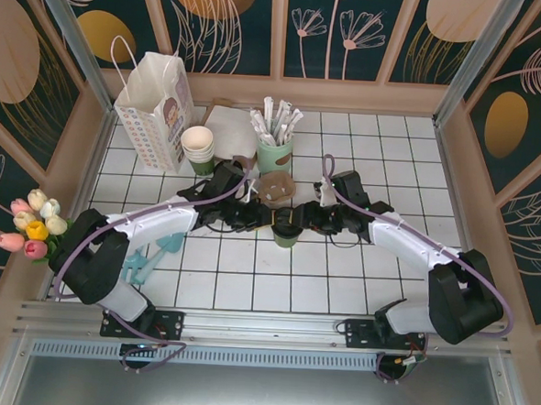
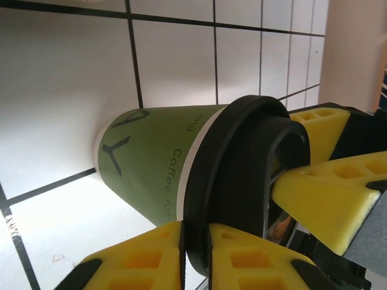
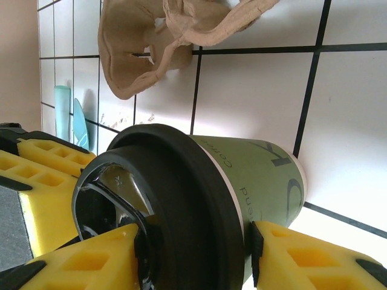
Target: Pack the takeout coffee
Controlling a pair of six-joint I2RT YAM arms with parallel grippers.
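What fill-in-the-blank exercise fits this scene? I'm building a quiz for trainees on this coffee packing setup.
1. The cup wears a ___ lid.
2. The bag stands at the far ___ corner of the table.
3. The left gripper and the right gripper flank the ___.

Missing words: black; left; cup.

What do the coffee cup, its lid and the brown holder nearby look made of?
The cup is likely paper: matte green, printed lettering. The lid looks like black plastic: smooth, glossy highlights inside. The holder is probably moulded pulp: rough beige surface, ragged edges.
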